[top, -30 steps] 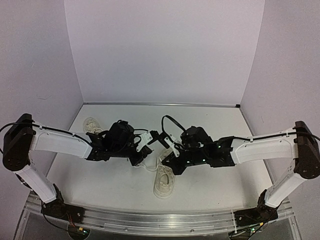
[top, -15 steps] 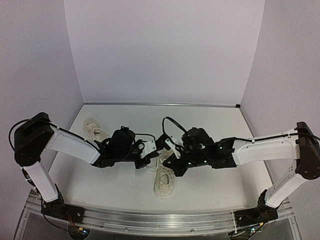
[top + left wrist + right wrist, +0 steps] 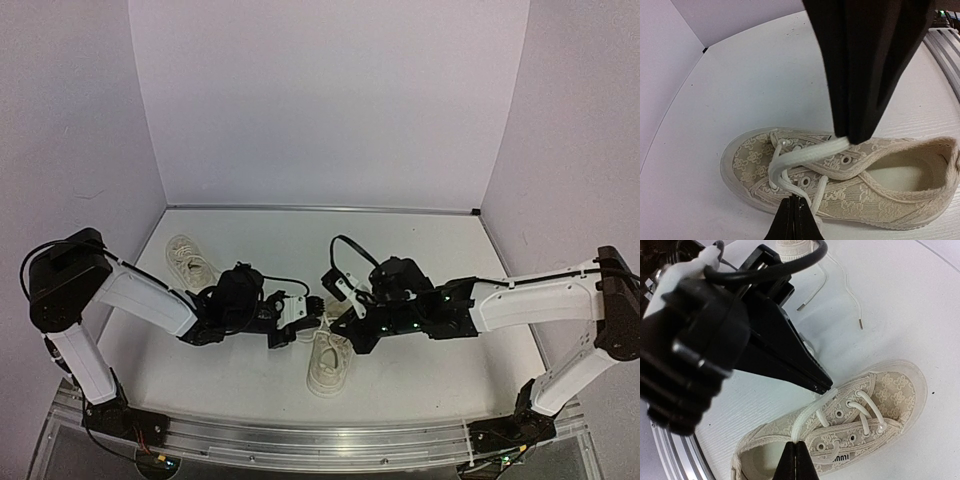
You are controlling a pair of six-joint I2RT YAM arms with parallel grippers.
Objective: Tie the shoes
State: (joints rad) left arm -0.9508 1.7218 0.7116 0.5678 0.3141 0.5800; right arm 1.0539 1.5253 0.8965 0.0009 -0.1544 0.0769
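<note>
One cream lace-patterned shoe (image 3: 325,368) lies at the table's front centre with its toe pointing away from the arms. It also shows in the left wrist view (image 3: 900,200) and the right wrist view (image 3: 895,395). Both grippers meet just above its eyelets. My left gripper (image 3: 794,201) is shut on a folded white lace (image 3: 805,154). My right gripper (image 3: 799,442) is shut on the same lace (image 3: 812,412) a short way along. Seen from above, the left gripper (image 3: 312,306) and right gripper (image 3: 333,322) almost touch. The second shoe (image 3: 190,258) lies at the back left.
Loose thin lace ends (image 3: 858,322) from the second shoe (image 3: 792,245) trail over the white table (image 3: 420,250). Lilac walls close off the back and both sides. A metal rail (image 3: 330,445) runs along the near edge.
The left arm has swung toward the near edge and to the right, bringing its gripper over the front shoe. The right gripper has shifted slightly right. Both stayed shut.
</note>
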